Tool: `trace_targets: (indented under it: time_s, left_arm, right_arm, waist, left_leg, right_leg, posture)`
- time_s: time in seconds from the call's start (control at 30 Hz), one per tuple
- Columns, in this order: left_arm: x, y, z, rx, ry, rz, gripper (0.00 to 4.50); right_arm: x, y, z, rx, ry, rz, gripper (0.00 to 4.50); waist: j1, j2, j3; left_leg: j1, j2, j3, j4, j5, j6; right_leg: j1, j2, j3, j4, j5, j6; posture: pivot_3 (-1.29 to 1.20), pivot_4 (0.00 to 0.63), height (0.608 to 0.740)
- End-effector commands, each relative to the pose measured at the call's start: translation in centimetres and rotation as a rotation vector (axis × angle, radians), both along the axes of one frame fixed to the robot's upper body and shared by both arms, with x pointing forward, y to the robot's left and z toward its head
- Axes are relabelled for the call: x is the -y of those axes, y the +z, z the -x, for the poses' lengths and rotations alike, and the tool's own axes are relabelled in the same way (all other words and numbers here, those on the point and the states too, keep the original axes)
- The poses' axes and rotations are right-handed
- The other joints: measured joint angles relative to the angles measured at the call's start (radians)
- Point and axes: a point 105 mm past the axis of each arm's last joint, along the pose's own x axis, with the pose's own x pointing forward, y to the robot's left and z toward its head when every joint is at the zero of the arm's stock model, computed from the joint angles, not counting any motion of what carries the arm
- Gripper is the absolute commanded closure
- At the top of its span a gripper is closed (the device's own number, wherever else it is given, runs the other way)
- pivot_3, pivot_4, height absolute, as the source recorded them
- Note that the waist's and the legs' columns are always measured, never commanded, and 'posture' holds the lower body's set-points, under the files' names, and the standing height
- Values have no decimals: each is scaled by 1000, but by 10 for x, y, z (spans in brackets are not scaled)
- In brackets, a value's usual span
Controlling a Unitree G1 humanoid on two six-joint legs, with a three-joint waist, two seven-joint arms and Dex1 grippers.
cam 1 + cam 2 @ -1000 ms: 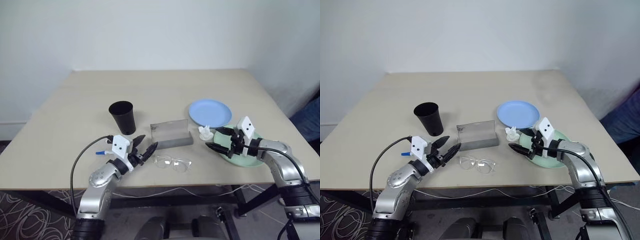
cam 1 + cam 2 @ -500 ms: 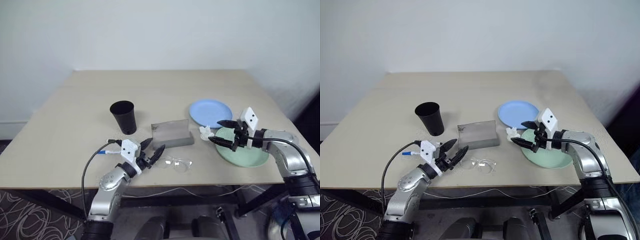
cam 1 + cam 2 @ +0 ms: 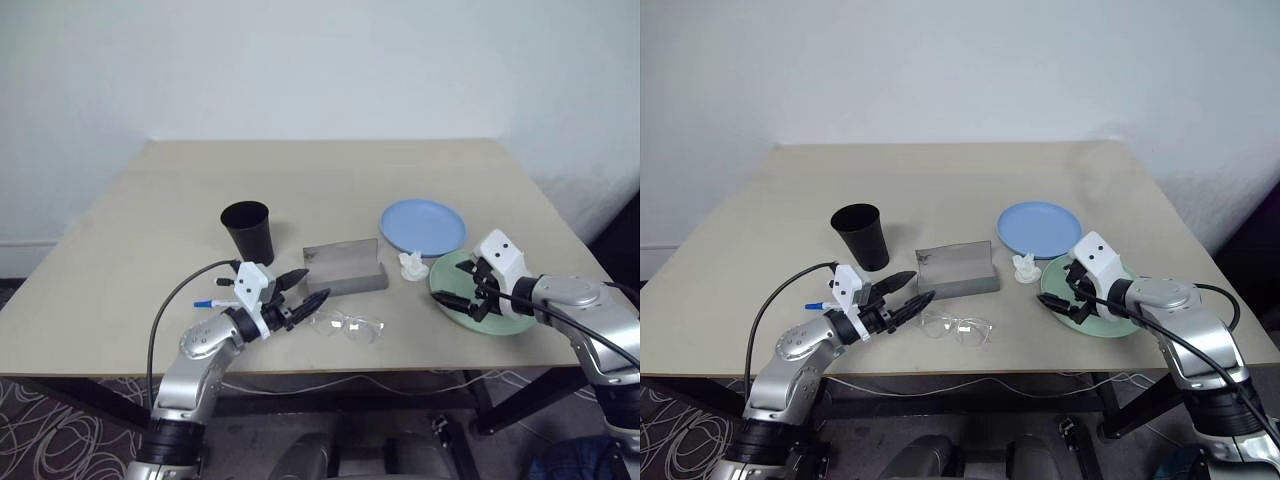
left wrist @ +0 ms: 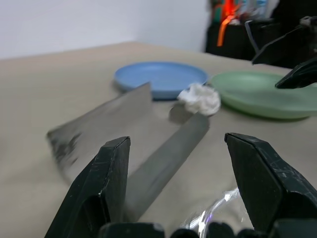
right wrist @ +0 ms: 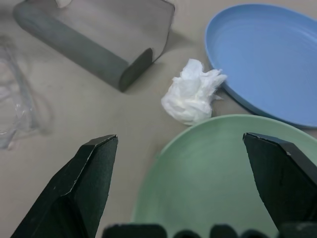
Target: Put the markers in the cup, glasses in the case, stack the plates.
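Clear glasses (image 3: pixel 346 325) flat before case (image 3: pixel 345 269) (lid up).

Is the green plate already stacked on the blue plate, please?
No, the green plate lies flat on the table beside the blue plate, not on it.

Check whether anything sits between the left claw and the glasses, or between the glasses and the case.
Nothing visible does. The left claw, open, is just left of the glasses with bare table between. The case stands open right behind the glasses, its opening facing up.
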Motion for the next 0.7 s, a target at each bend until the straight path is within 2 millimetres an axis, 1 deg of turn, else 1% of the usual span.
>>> trace_targets:
  time_s: [0.03,0.13,0.27,0.5,0.7]
  left_arm:
    - [13,9,-4,33,-39,22,1290]
    - [22,10,-4,35,-67,33,1290]
    - [29,13,-6,42,-78,42,1290]
    - [38,13,0,29,-108,52,1290]
    - [43,16,2,25,-146,49,1290]
  right_arm:
    - [1,-5,9,17,-21,140,79]
    - [2,-11,15,-10,-33,185,79]
    - [6,-19,21,-45,-42,233,79]
    - [16,-23,20,-22,-90,316,79]
    - [25,-31,22,-1,-138,387,79]
  waist:
    - [0,0,0]
    - [1,-1,0]
    - [-1,-2,1]
    - [-1,-2,1]
    - [-1,-3,1]
  left_leg:
    - [0,0,0,0,0,0]
    - [-1,-1,1,0,0,0]
    - [-1,-1,1,0,0,0]
    - [-1,0,1,0,0,0]
    - [-1,0,1,0,0,0]
  right_leg:
    - [0,0,0,0,0,0]
    - [0,-1,0,-1,0,0]
    - [0,-1,0,-2,0,1]
    - [0,-1,-1,-2,0,1]
    - [0,-1,-1,-2,-1,1]
  posture:
    - [0,0,740]
    - [0,0,740]
    - [0,0,740]
    - [0,0,740]
    - [0,0,740]
